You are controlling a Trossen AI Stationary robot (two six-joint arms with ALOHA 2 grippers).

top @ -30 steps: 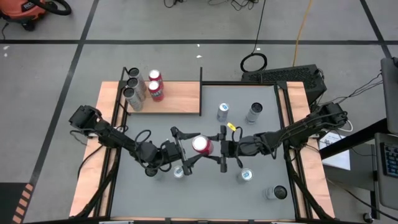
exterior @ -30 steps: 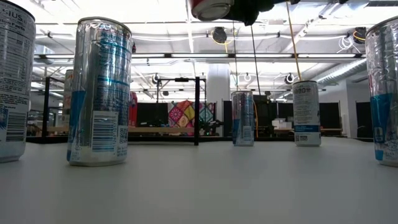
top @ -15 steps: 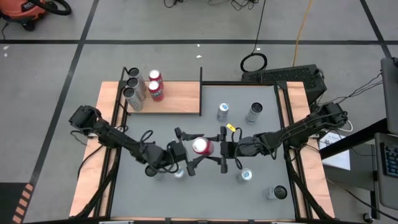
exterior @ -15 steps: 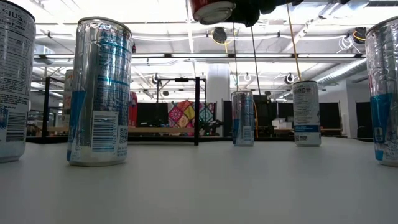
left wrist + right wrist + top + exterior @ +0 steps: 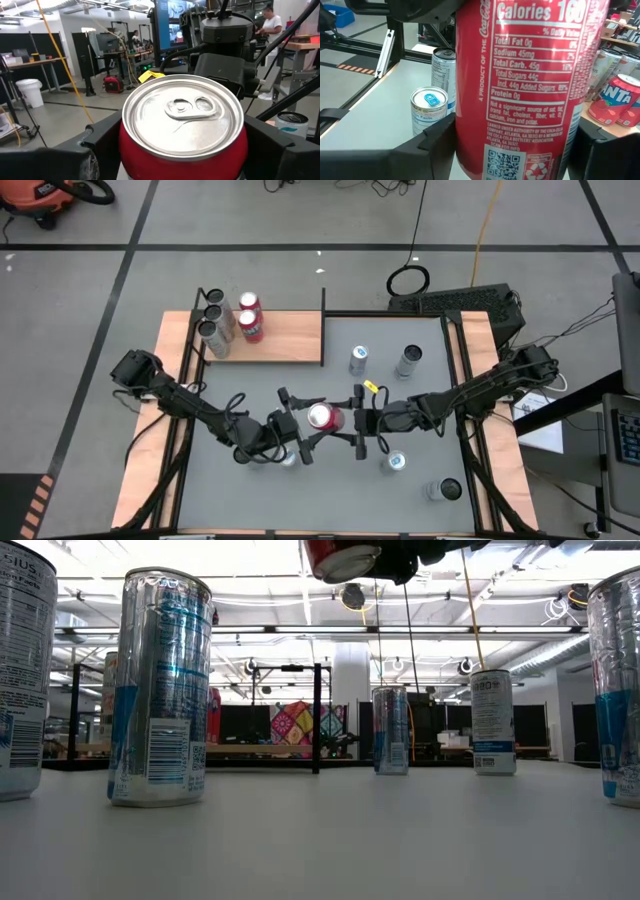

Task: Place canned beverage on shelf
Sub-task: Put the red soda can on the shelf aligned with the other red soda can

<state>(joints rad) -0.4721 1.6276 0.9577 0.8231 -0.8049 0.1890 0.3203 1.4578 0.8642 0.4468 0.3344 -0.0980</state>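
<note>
Midway over the grey table (image 5: 400,400), found the red can (image 5: 322,417) lifted off the surface, upright, with its top turned up. Saw the right gripper (image 5: 342,421) reaching in from the right and pinching the can on its sides, label close before its camera. Saw the left gripper (image 5: 316,421) reaching in from the left and standing around the same can. Could not tell whether it already pressed the can or only enclosed it.

Found the shelf (image 5: 290,340) at the far left corner of the table, well apart from the lifted can. Counted on it three silver-grey cans (image 5: 212,315) in a row at its left end and two red shelf cans (image 5: 249,318) just beside them. Noticed a thin black post (image 5: 323,300) at the shelf's right far corner.

Found more cans on the table around the grippers: a blue-and-silver can (image 5: 358,360) and a darker tall can (image 5: 408,361) on the far side, a small can (image 5: 288,457) just beside the left gripper on the near side, a near silver can (image 5: 393,462) beside the right arm, and a corner can (image 5: 443,490) near the right front.

Compared with a second before: found the left gripper moved closer to the can and standing less wide. Found the red can in the same place, at the same height. Saw no change on the shelf or among the standing cans.
</note>
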